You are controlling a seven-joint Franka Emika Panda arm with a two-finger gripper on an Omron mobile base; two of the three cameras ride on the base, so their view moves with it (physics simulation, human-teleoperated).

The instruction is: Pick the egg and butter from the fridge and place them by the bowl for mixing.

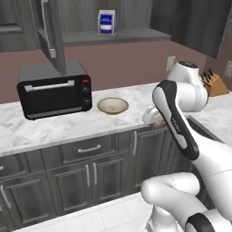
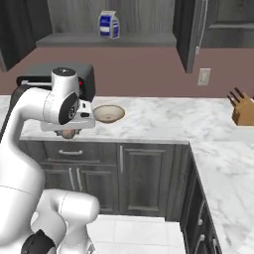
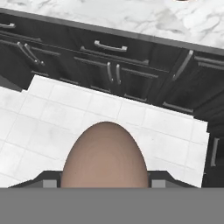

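Egg [image 3: 104, 156] position: seated between the two fingers of the tool [image 3: 104, 181], which is clamped on it from either side. In the hand view the long axis of the egg runs from 6 o'clock to 12 o'clock, with the narrower, rounded end pointing to 12 o'clock, away from the tool and toward the white tiled floor [image 3: 65, 109] and the dark cabinet doors [image 3: 113, 72]. The lower end is cut off by the bottom of that view. Surface colour reads as plain brownish pink.

In the right base view the egg [image 2: 67, 134] shows as a small brownish shape directly under the tool [image 2: 67, 130], at the front edge of the marble tabletop [image 2: 158, 119]. In the left base view a sliver of the egg [image 1: 157, 124] shows beside the arm at that same front edge.

Bowl [image 2: 108, 113]: shallow, tan, upright on the tabletop, at about 2 o'clock from the tool in the right base view and near it, not touching. In the left base view the bowl [image 1: 112, 105] sits at 3 o'clock from the black toaster oven [image 1: 54, 89], just beside it. Its pale interior holds nothing visible.

Other items: a blue and white carton [image 1: 107, 22] stands upright on the shelf [image 1: 108, 36] above the tabletop; a knife block [image 2: 243, 111] holding dark-handled knives stands at the far right of the tabletop.
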